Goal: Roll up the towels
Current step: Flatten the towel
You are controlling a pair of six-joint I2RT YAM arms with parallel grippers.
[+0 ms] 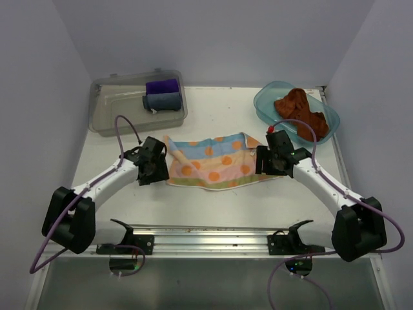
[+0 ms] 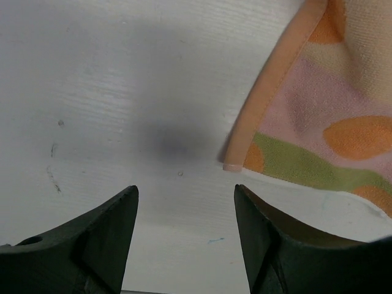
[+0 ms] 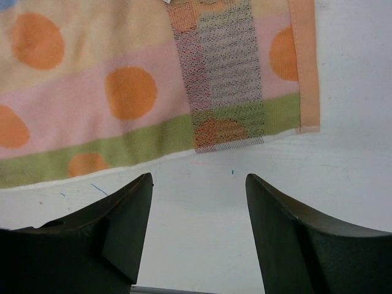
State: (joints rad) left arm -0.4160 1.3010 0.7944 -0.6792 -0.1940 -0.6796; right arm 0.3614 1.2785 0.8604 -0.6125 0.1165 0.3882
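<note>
Top external had your left claw (image 1: 157, 169) and right claw (image 1: 268, 161) gaping, empty, the flat pastel-striped orange-dotted towel (image 1: 213, 161) between them. Reckon you needed both near corners pinched evenly before rolling.

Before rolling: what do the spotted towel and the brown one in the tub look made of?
Spotted towel: thin, smooth, matte cloth, probably microfibre or fine weave; flat stitched peach hem, mesh-textured patch. Brown towel: seemingly thicker, nubbly terry, heaped in bumpy folds; too small to be sure. Tub: translucent blue-green plastic, likely.
</note>
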